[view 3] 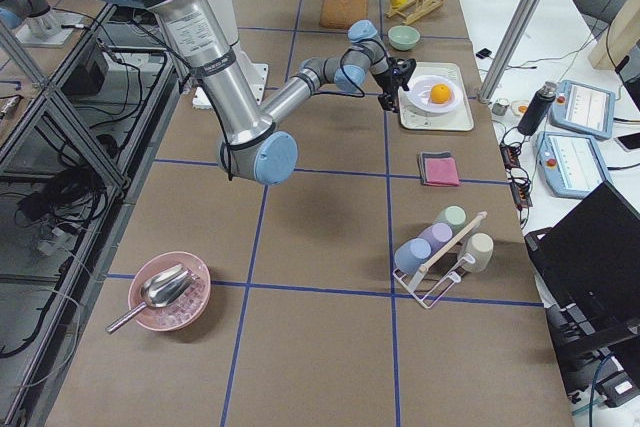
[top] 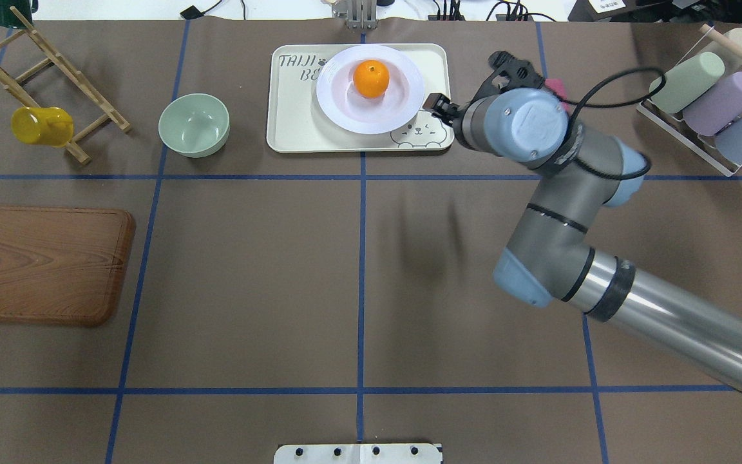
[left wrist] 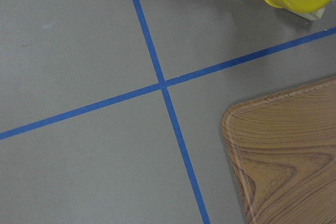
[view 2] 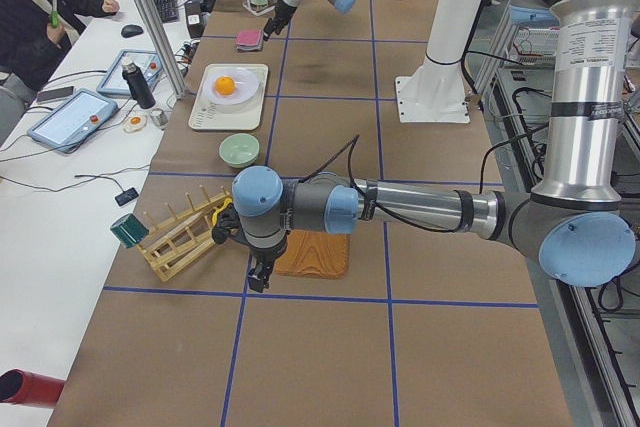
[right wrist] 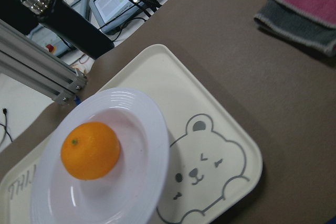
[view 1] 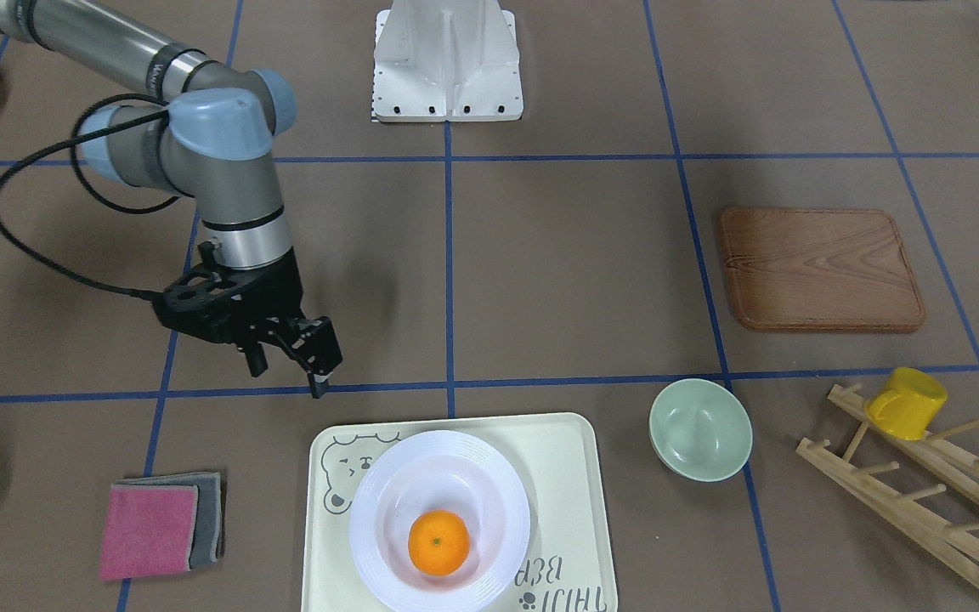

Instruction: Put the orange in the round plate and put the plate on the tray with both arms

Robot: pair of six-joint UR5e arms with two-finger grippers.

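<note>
The orange lies in the white round plate. That plate rests on the cream bear tray. My right gripper hangs open and empty just off the tray's bear corner, touching nothing. My left gripper shows only in the exterior left view, low over the table near the wooden board; I cannot tell its state. No fingers show in either wrist view.
A pale-green bowl sits beside the tray. Farther off are a wooden board, a wooden rack with a yellow cup and a pink-and-grey cloth. A cup rack stands at the right.
</note>
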